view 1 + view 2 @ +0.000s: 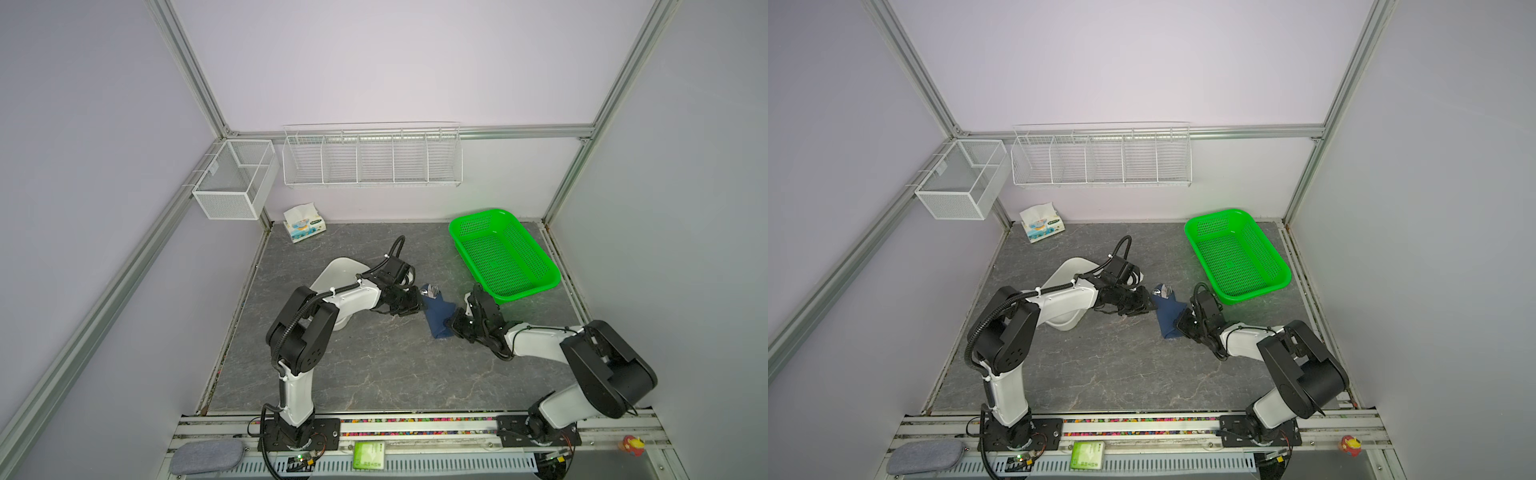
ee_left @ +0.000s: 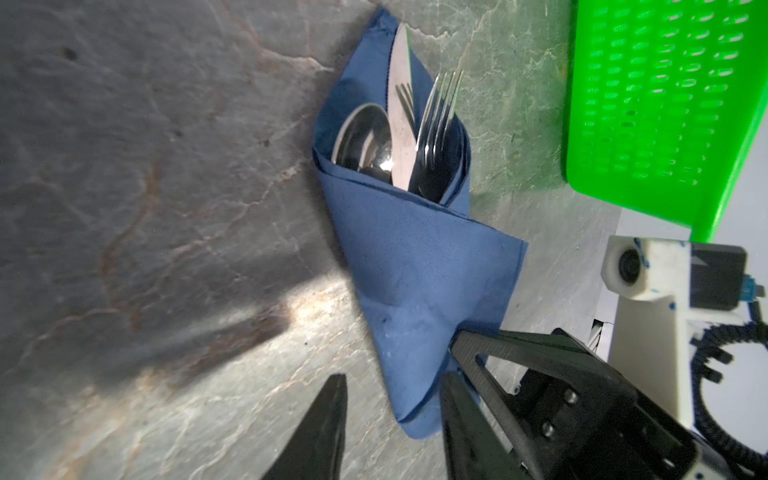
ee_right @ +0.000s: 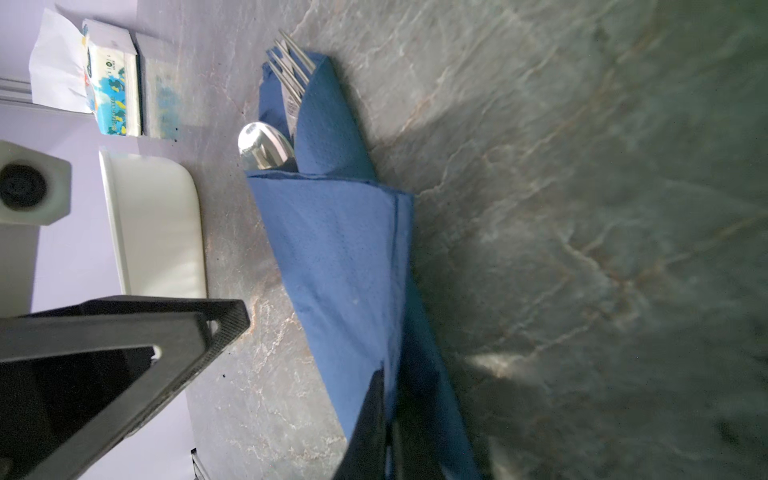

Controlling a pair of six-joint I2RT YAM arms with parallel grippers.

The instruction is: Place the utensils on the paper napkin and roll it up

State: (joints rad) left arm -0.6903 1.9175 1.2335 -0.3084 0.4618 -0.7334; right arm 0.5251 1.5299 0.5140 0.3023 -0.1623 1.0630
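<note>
Napkin (image 1: 438, 318) lies mid-frame in both top views, rolled around utensils (image 2: 399, 137), right gripper (image 1: 450, 323) clamped on its lower flap, left gripper (image 1: 419, 306) jaws apart just beside; risk: tugging flap unrolls it, spilling utensils.

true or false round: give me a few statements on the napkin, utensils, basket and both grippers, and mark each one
1. The utensils are wrapped in the napkin. True.
2. The napkin lies in the basket. False: it lies on the table, apart from the basket.
3. The right gripper is shut on the napkin. True.
4. The left gripper is shut on the spoon. False: its jaws stand apart, and the spoon sits inside the napkin.
5. The fork tines stick out of the napkin's open end. True.
</note>
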